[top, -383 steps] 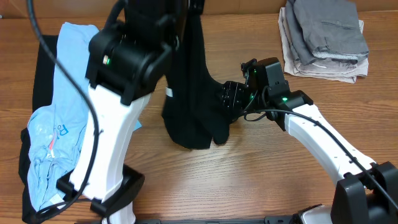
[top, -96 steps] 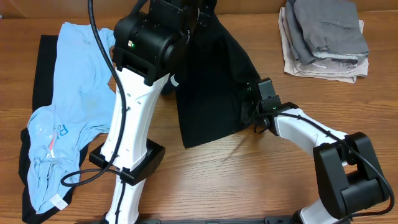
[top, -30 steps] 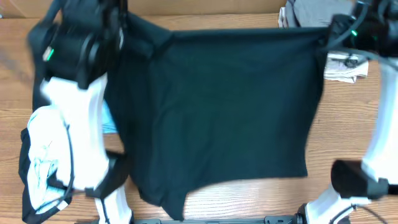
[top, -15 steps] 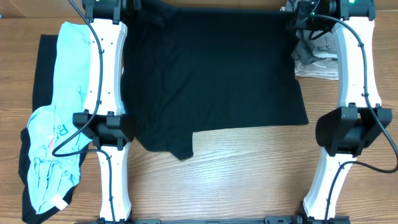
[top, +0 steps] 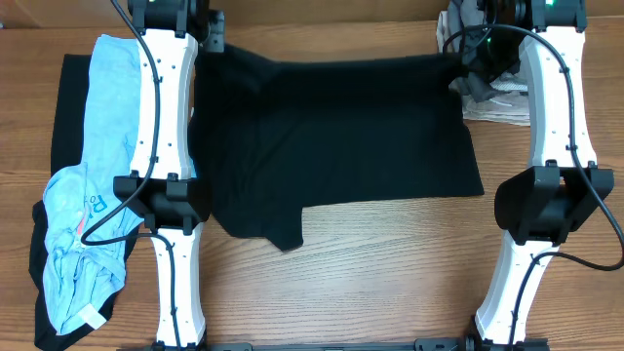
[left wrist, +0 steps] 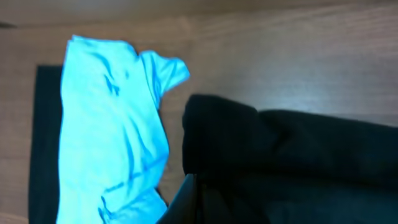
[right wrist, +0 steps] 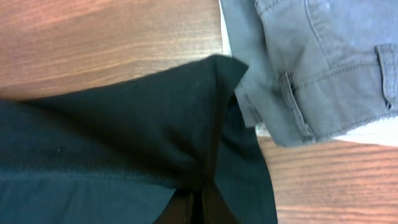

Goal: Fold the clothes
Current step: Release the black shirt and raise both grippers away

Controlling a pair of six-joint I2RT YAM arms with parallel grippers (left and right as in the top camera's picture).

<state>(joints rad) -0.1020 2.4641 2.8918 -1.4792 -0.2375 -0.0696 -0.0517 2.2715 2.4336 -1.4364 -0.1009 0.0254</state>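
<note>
A black garment (top: 331,136) lies spread across the middle of the table, its near left corner hanging lower than the rest. My left gripper (top: 209,41) is shut on the garment's far left corner, and the black cloth (left wrist: 280,162) bunches over the jaws in the left wrist view. My right gripper (top: 473,51) is shut on the far right corner. In the right wrist view the black fabric (right wrist: 124,143) rises to a pinched point right at my gripper (right wrist: 200,208).
A light blue shirt (top: 102,166) lies crumpled over another black cloth (top: 68,107) on the left; the same blue shirt (left wrist: 112,124) shows beside the held corner. Folded grey trousers (top: 507,58) sit at the far right, and these grey trousers (right wrist: 323,62) touch the held corner.
The garment, stretched up in the air a second ago, now rests on the table. Its far edge has come a little toward the near side with both grippers.
</note>
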